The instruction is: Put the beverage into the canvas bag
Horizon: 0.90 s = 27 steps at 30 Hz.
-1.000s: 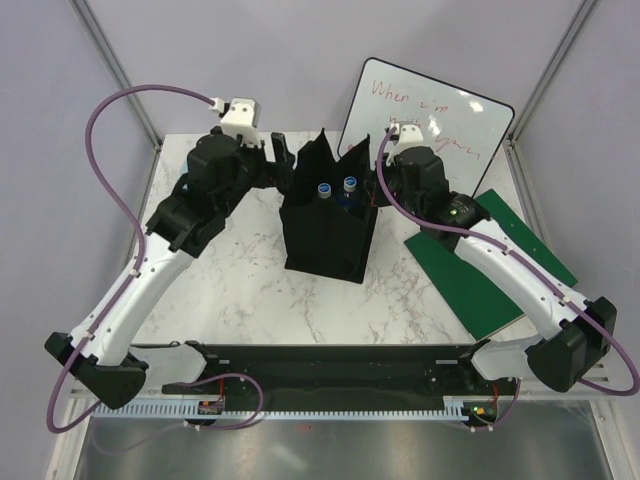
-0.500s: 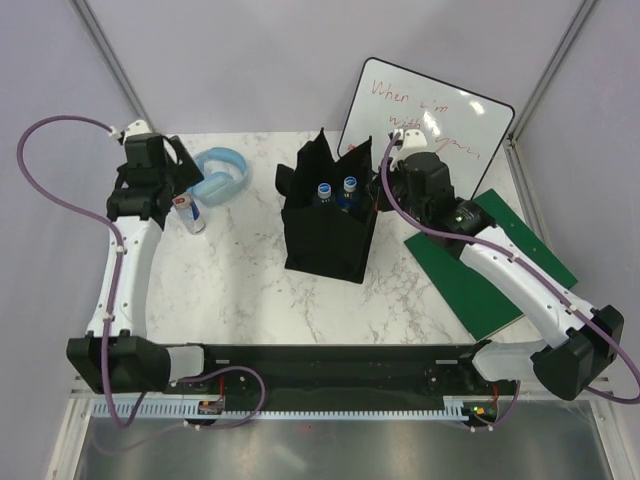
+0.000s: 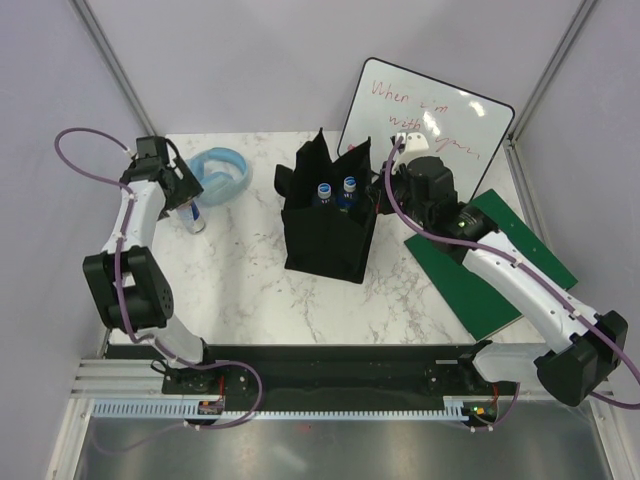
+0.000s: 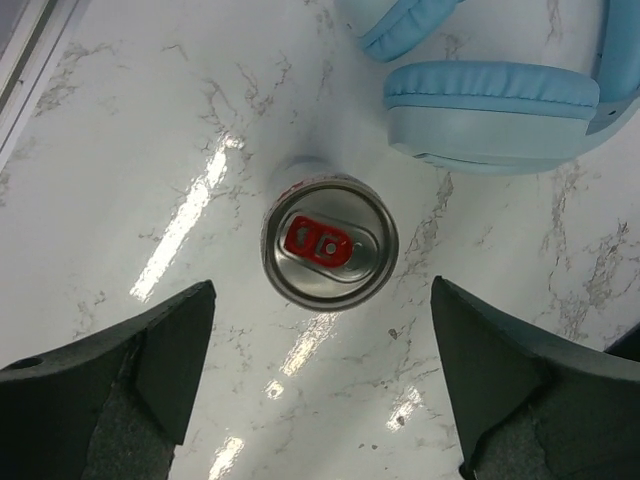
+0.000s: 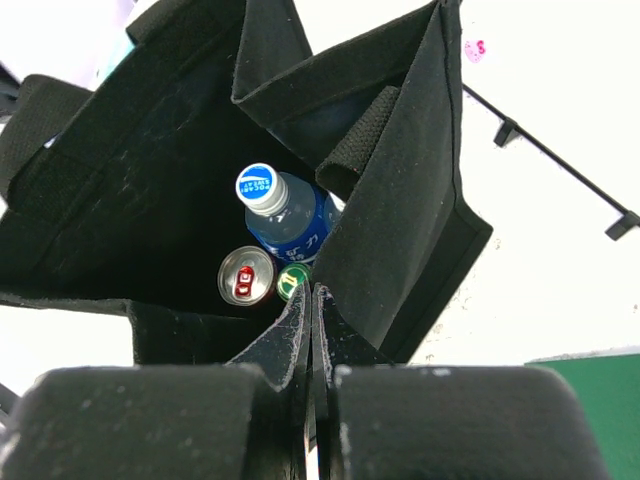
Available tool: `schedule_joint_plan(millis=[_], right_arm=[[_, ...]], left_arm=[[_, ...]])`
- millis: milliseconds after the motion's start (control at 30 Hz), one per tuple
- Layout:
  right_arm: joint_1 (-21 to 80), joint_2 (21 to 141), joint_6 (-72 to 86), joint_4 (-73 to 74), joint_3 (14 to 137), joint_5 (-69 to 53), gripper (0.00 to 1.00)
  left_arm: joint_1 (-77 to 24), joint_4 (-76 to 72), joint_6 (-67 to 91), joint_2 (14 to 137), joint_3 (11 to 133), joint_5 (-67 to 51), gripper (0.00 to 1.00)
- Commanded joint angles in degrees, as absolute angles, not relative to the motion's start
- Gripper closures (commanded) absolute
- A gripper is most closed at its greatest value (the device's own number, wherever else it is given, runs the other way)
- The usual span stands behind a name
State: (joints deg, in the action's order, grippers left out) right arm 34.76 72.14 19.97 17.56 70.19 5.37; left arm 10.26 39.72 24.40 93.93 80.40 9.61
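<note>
Left hand hovers over the can, fingers spread wide on either side, nothing gripped. The can stands upright on the tabletop at the far left, well apart from the canvas bag, so we read this as pre-grasp. Risk 1: in the left wrist view the can sits a bit ahead of the fingertip line. If we come down without closing that offset, a finger likely lands on the rim and tips it, and on glossy marble it will roll. Risk 2: the headphones lie just beside the can, so the finger on that side may snag the ear cup or shove it into the can. Risk 3: smooth round metal in a two-finger pinch. An off-axis squeeze probably lets it twist or slip during the lift. Right hand is closed on the bag's rim fabric, pulling one wall out. That pinch looks thin, and if it lets go we expect the wall to fold in and close the mouth. The opening is already ragged, with flaps and a handle loop sagging inward on the left arm's side, so a low carry could catch on them. The bag is also part full: a blue-capped bottle, another can and a green cap are visible inside. A high release may bounce off the caps or leave the can lying tilted on top. Both arms meet over the bag, so we watch clearance there.
</note>
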Motion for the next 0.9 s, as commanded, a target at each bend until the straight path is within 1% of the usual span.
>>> schedule_joint_plan(millis=[0, 100, 167, 233, 333, 367, 433, 467, 533, 567, 600, 700, 833, 867], right_arm=[[35.07, 70.66, 20.83, 14.59, 69.52, 3.25, 1.0], [35.07, 71.01, 20.74, 14.5, 69.78, 3.25, 1.0], [35.07, 71.1, 20.74, 14.5, 69.87, 3.16, 1.0], [35.07, 70.93, 20.3, 14.5, 69.87, 3.69, 1.0], [35.07, 70.67, 19.86, 14.5, 69.52, 4.39, 1.0], [35.07, 70.66, 19.78, 14.5, 69.43, 4.48, 1.0], [35.07, 70.84, 19.77, 14.41, 69.35, 4.75, 1.0], [35.07, 70.84, 19.69, 14.5, 69.43, 4.66, 1.0], [35.07, 71.02, 19.78, 14.41, 69.43, 4.57, 1.0], [35.07, 71.19, 19.86, 14.5, 69.52, 4.14, 1.0], [35.07, 71.28, 19.78, 14.5, 69.61, 4.04, 1.0], [35.16, 71.46, 19.78, 14.68, 69.43, 3.08, 1.0], [35.07, 71.28, 19.6, 15.21, 69.08, 3.16, 1.0], [35.07, 71.11, 19.6, 15.29, 68.91, 3.34, 1.0]], left_arm=[[10.55, 38.32, 21.98, 97.46, 84.46, 7.91, 0.06], [10.46, 37.62, 21.09, 99.57, 85.07, 8.79, 0.06], [10.46, 37.62, 20.83, 100.98, 85.52, 8.79, 0.09], [10.55, 37.79, 20.83, 101.69, 86.04, 9.05, 0.13], [10.46, 37.62, 20.48, 101.78, 86.04, 8.88, 0.27], [10.46, 37.62, 20.39, 101.34, 85.78, 8.62, 0.36], [10.46, 37.79, 19.87, 100.81, 85.69, 8.7, 0.49], [10.37, 38.05, 19.69, 100.38, 85.69, 8.79, 0.62], [10.46, 38.93, 19.25, 98.97, 86.04, 10.19, 0.74], [10.37, 40.15, 18.99, 98.36, 86.22, 10.63, 0.9], [10.28, 40.6, 18.72, 97.04, 86.48, 10.81, 0.98], [9.06, 43.85, 16.71, 94.23, 89.46, 11.77, 0.98], [5.11, 49.21, 14.24, 91.59, 98.93, 12.57, 0.98], [2.84, 50.96, 13.63, 91.23, 100.7, 12.48, 0.98]])
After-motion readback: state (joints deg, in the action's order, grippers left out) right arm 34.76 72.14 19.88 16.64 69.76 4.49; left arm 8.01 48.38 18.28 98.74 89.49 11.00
